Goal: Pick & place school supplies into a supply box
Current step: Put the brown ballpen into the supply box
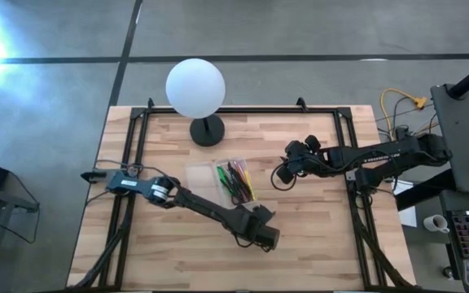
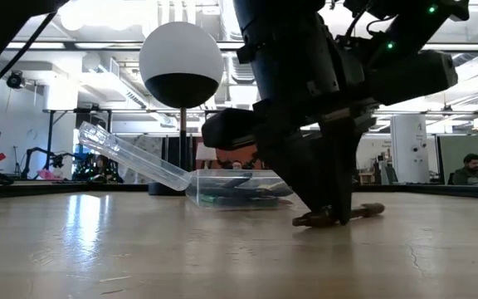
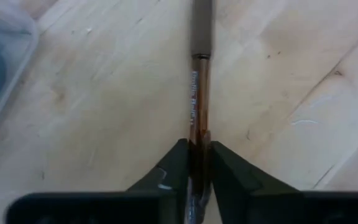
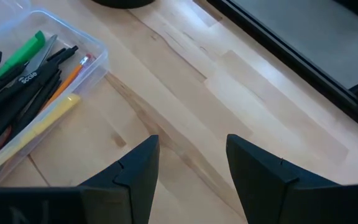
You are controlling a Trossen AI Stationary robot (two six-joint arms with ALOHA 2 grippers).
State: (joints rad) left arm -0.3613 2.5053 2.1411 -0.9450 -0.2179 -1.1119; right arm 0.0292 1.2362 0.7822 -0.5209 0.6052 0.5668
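Note:
A brown pen (image 3: 197, 93) with a dark grey end (image 3: 202, 25) lies on the wooden table, to the near right of the supply box. My left gripper (image 3: 197, 155) is down on it and shut on its barrel; the low view shows the same pen (image 2: 363, 212) under the fingers. The supply box (image 1: 230, 181) is clear plastic and holds a green marker, a yellow pencil, an orange pencil and dark pens (image 4: 23, 81). Its open lid (image 2: 131, 158) slants up. My right gripper (image 4: 191, 168) hangs open to the right of the box, holding nothing. My left gripper pinches the pen's brown barrel (image 3: 197, 134) between its two fingers, one on each long side. The fingers come from above, pointing steeply down, and lie across the pen. The pen lies flat on the table (image 2: 372, 209).
A white globe lamp (image 1: 195, 88) on a black base (image 1: 207, 130) stands at the table's far edge, behind the box. Bare wood lies along the near edge (image 1: 177, 260) and between the box and the right arm.

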